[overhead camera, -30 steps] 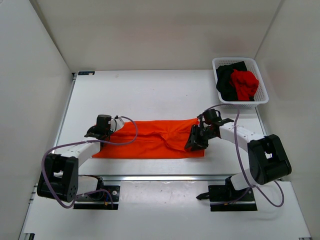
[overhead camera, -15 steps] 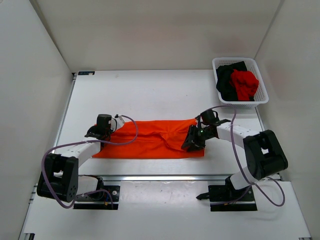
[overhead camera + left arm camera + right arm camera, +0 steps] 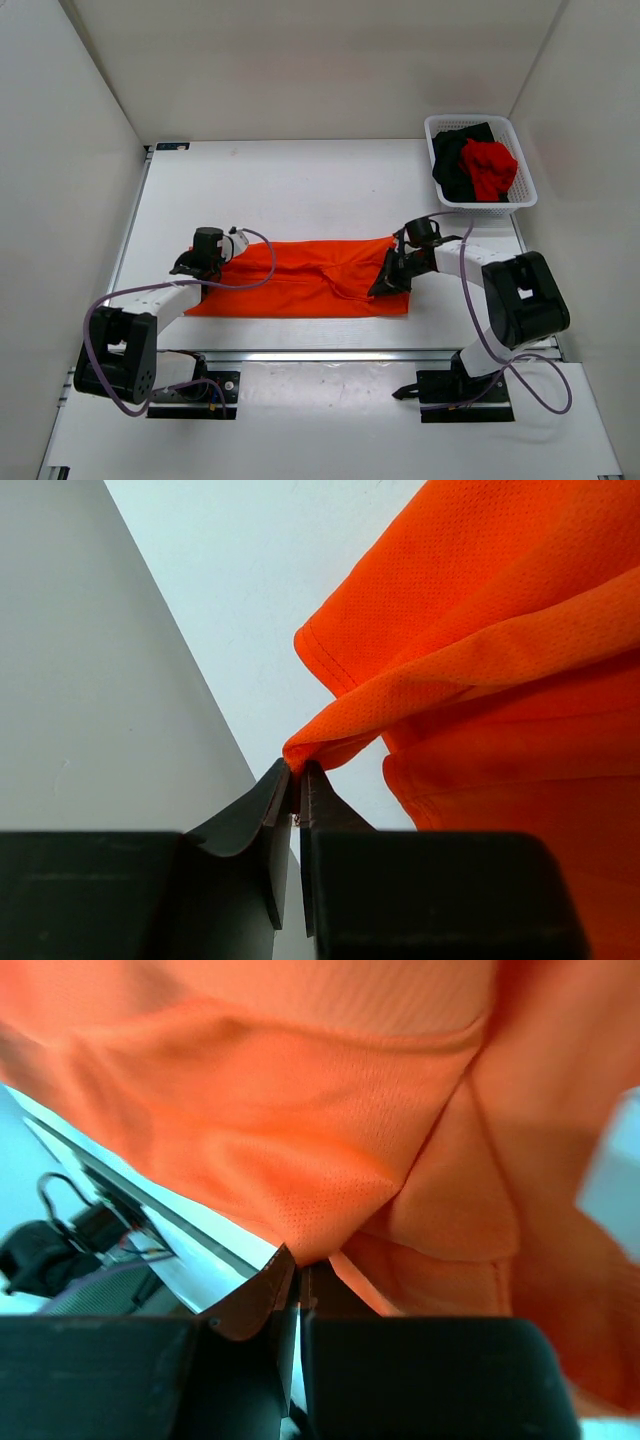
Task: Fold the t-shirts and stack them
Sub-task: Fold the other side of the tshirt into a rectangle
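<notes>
Left end effector [image 3: 296, 785]: clamped on orange shirt [image 3: 300, 285] edge
Right end effector [image 3: 298, 1275]: pinching a fold of it
Orange shirt: spread on bench [image 3: 300, 190]

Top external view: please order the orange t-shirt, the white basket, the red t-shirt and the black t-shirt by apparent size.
1. orange t-shirt
2. white basket
3. black t-shirt and red t-shirt: crumpled together, about alike, unranked.
</notes>
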